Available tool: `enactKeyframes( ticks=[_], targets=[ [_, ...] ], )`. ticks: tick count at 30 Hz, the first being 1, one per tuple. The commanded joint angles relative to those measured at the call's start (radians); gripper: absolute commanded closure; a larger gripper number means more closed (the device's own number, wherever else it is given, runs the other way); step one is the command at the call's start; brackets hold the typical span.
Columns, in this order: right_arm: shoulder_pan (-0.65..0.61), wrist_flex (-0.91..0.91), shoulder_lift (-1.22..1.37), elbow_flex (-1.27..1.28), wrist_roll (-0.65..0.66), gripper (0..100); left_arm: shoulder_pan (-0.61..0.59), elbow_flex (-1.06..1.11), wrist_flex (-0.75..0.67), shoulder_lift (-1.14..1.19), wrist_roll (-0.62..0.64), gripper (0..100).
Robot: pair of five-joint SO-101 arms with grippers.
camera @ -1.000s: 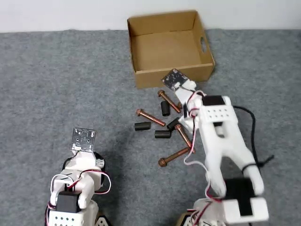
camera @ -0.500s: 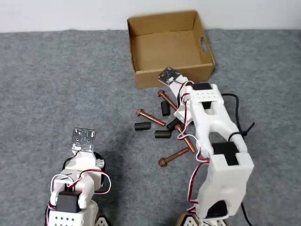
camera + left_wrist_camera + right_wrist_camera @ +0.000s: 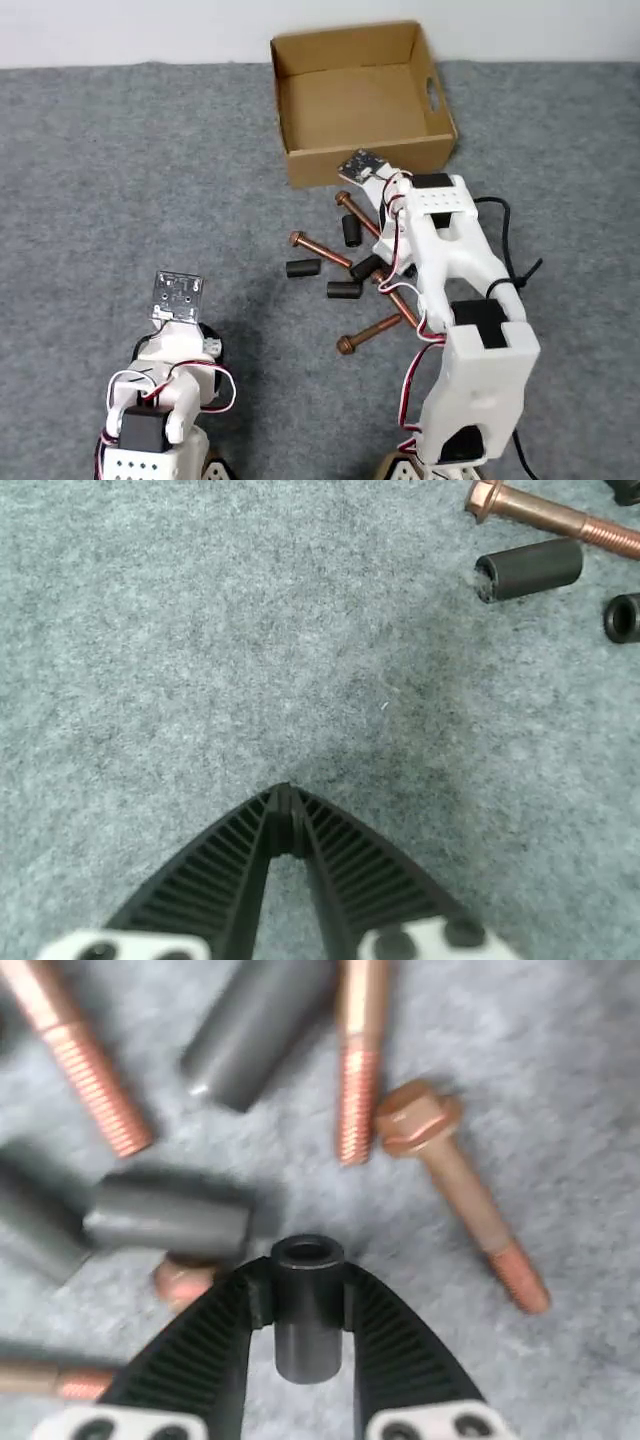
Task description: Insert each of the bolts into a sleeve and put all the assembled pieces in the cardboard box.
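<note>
Right claw [image 3: 308,1285] has swung in over the bolts [image 3: 455,1190], clamping 1 sleeve [image 3: 308,1320] mid-body: rigid, probably slick; left claw [image 3: 290,798] closed, empty.

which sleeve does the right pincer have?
The sleeve clamped in the right pincer, open bore toward the wrist camera. The other sleeves lie loose on the carpet among the bolts.

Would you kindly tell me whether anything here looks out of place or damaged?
Nothing looks damaged. The bolts and sleeves lie scattered at odd angles before the empty cardboard box, none assembled; the right gripper is shut on one sleeve.
</note>
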Motion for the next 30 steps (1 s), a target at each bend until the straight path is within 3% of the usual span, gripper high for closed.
enactKeyframes(
  ticks=[1,5,11,17,22,30],
  targets=[
    [-0.001,0.094,-0.145,-0.015,0.002,98.9,-0.006,-0.005,0.005,-0.009,-0.006,99],
    [0.001,0.205,-0.274,-0.015,-0.054,98.9,-0.006,-0.005,0.005,-0.009,-0.006,99],
    [0.035,0.335,-0.453,-0.009,-0.336,98.9,-0.006,-0.005,0.005,-0.009,-0.006,99],
    [0.153,0.493,-0.593,-0.009,-0.598,99.0,-0.006,-0.005,0.005,-0.009,-0.006,99],
    [0.269,0.595,-0.73,-0.008,-0.637,99.0,-0.006,-0.005,0.005,-0.009,-0.006,99],
    [0.456,0.599,-1.017,0.071,-0.727,99.1,-0.006,-0.005,0.005,-0.009,-0.006,99]
  ],
)
